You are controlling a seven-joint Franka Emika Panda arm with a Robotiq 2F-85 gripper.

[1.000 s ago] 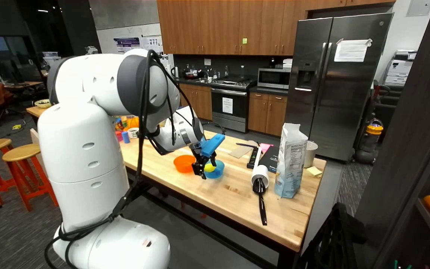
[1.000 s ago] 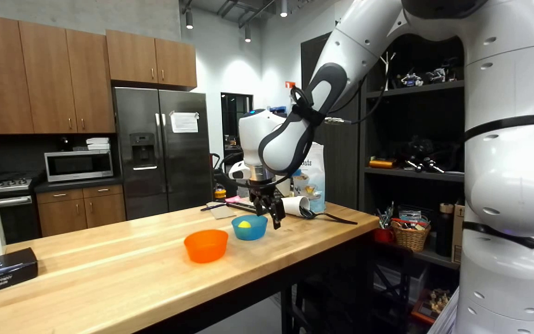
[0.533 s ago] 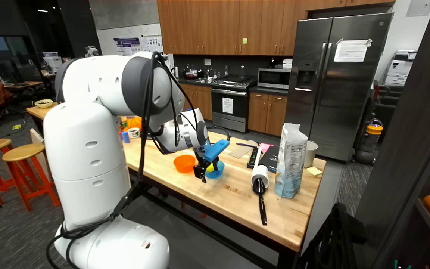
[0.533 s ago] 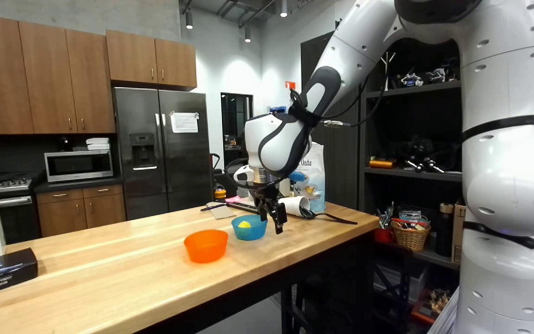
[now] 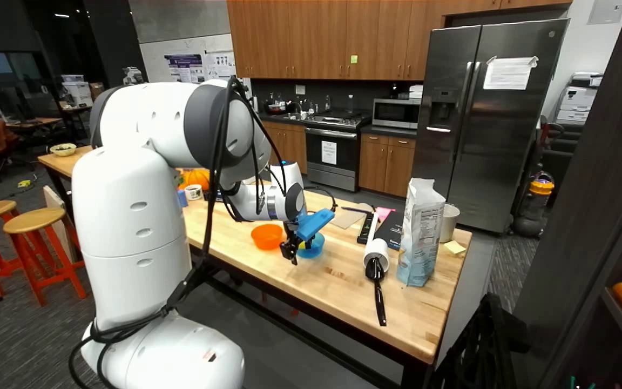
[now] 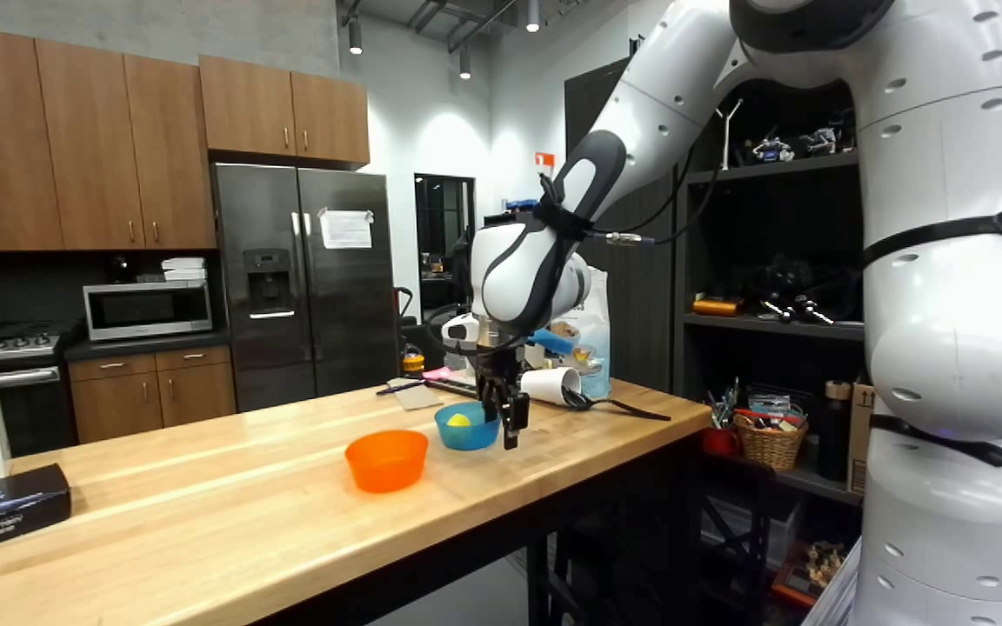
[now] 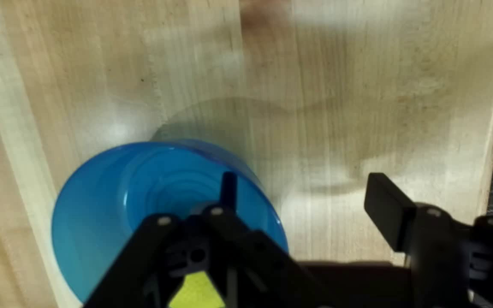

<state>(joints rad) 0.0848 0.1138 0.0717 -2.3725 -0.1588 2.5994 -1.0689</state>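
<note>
The wooden table (image 6: 205,504) is where the blue bowl (image 7: 96,218) is set, and the bowl's rim is pretty much straddled by the gripper (image 7: 304,196). The jaws are spread wide, with nothing gripped between them. In the wrist view, one fingertip is seen over the inside of the blue bowl, the other is held outside it, on the side toward the table's edge. Whether the rim is actually being touched can't be told from these angles, tbh.

A yellow round thing (image 6: 458,421) is held inside the blue bowl, partly blocked by the gripper in the wrist view. An orange bowl (image 6: 386,474) is placed near the blue bowl with a small gap left, and way past it on that same side a black box (image 6: 14,504) can be spotted.

On the opposite side of the blue bowl, a white cup (image 6: 544,385) is tipped over, with a long black thing (image 5: 379,302) stuck out of its mouth. A tall bag (image 5: 421,237) is stood upright a bit farther from the blue bowl than that cup.
</note>
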